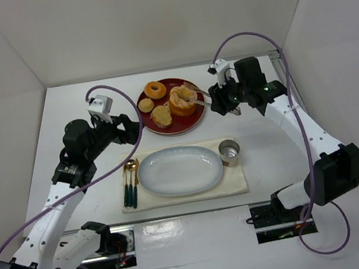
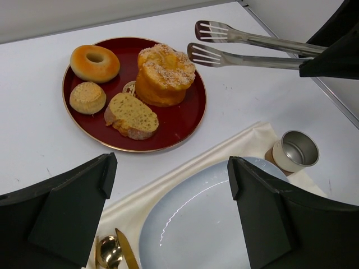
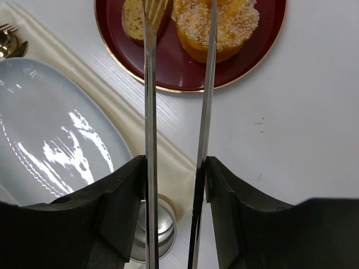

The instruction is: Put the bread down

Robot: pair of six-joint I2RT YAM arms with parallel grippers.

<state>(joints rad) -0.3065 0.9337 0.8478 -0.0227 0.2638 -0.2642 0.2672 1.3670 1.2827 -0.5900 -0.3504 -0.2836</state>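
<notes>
The bread [image 1: 179,100] is a round orange-golden pastry with a crumbly glazed top. It sits on the right side of the dark red plate [image 1: 191,122], and shows in the left wrist view [image 2: 164,75] and the right wrist view [image 3: 216,28]. My right gripper [image 1: 218,99] [image 3: 174,168] is shut on metal tongs [image 1: 198,99] [image 2: 252,47] [image 3: 148,112]. The tong tips stand apart, just right of and above the bread, not closed on it. My left gripper [image 1: 130,125] [image 2: 168,168] is open and empty, above the near-left of the red plate.
The red plate also holds a ring donut [image 2: 94,63], a small tan bun [image 2: 87,97] and a bread slice [image 2: 132,115]. A pale blue oval plate [image 1: 180,170], a metal cup [image 1: 229,152] and gold cutlery [image 1: 131,180] lie on a cream napkin [image 1: 238,183].
</notes>
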